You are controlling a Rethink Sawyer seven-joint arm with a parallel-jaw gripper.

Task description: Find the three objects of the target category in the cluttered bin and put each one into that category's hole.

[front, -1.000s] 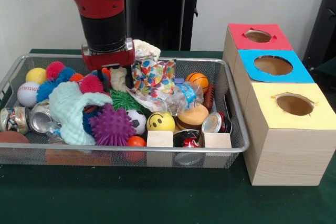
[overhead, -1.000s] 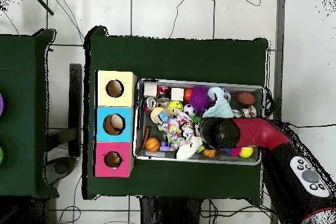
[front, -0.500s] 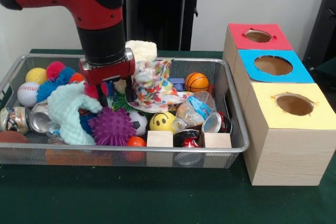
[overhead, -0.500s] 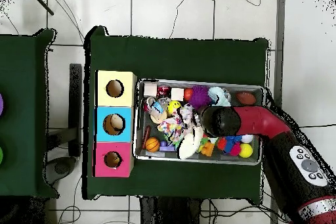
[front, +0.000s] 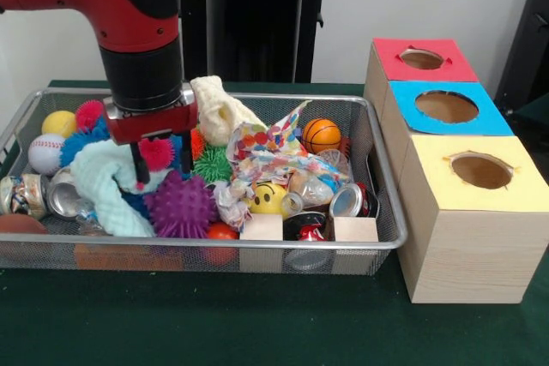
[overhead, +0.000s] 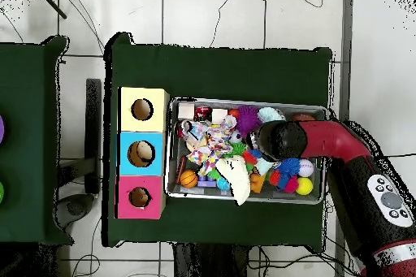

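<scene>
A wire bin (front: pixel 377 169) holds mixed clutter. My gripper (front: pixel 159 160) hangs low over its left half, fingers apart, with a pink spiky ball (front: pixel 157 153) showing between them; I cannot tell if they touch it. A pale green cloth (front: pixel 103 179) and a purple spiky ball (front: pixel 182 206) lie just beneath. A multicoloured cloth (front: pixel 270 147) is draped over the middle, and a cream cloth (front: pixel 214 109) sits behind. In the overhead view the wrist (overhead: pixel 280 138) hides the gripper.
Also in the bin are a small basketball (front: pixel 321 135), a yellow smiley ball (front: pixel 263 199), a baseball (front: pixel 45 153), crushed cans (front: pixel 350 201) and wooden blocks (front: pixel 261 227). Right of it stand boxes with round holes: red (front: pixel 422 59), blue (front: pixel 446 106), yellow (front: pixel 480 171).
The arm has moved left along the bin and slightly toward the front. The multicoloured cloth has slid down and spread over the middle, and the cream cloth now shows more.
</scene>
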